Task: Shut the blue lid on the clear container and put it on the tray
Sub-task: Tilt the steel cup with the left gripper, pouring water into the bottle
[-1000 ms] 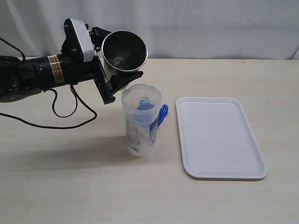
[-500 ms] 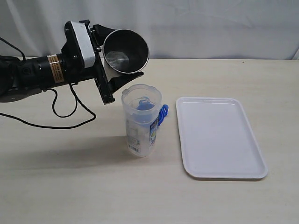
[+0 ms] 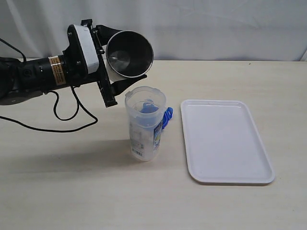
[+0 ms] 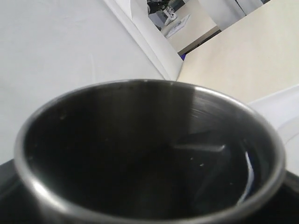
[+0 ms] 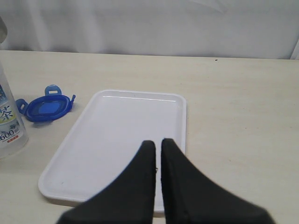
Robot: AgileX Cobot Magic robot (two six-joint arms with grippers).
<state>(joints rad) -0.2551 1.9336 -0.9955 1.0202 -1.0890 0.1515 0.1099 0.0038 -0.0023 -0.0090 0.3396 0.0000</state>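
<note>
The clear container stands upright and uncovered on the table, left of the tray. The blue lid lies flat on the table just behind the container, between it and the tray. My left gripper is shut on a grey steel tumbler, held tilted in the air above and left of the container's mouth. In the left wrist view the tumbler's dark inside fills the lower part of the picture. My right gripper is shut and empty, held in front of the tray. That view also shows the lid and container.
A black cable loops on the table under the left arm. A white curtain closes off the back of the table. The right arm is outside the exterior view.
The left gripper has lifted the tumbler slightly and turned it a little, mouth facing more toward the exterior camera. The container, lid and tray have stayed put.
</note>
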